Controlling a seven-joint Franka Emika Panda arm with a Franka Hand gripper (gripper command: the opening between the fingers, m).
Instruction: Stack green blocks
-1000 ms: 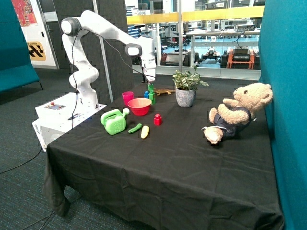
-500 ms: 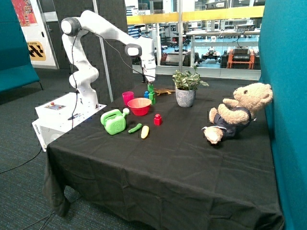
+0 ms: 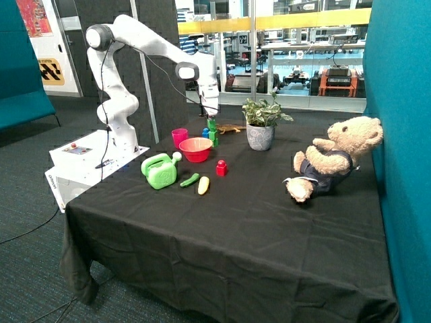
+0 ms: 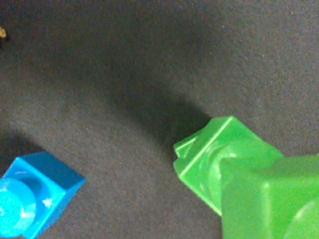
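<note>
Gripper (image 3: pixel 211 116) sits directly over the green blocks (image 3: pixel 213 132), just behind the red bowl (image 3: pixel 196 149); whether it grips or has let go cannot be told. Wrist view: one block (image 4: pixel 271 199) above the other (image 4: pixel 219 149), turned and offset from it. Blue brick (image 4: pixel 30 199) nearby.

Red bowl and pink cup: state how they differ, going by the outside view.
The red bowl is wide and shallow; the pink cup is narrow and taller for its width. The bowl is a deeper red; the cup is magenta-pink. The bowl sits nearer the green watering can; the cup stands behind it, toward the robot's base. Both stand upright with open mouths on the black tablecloth.
</note>
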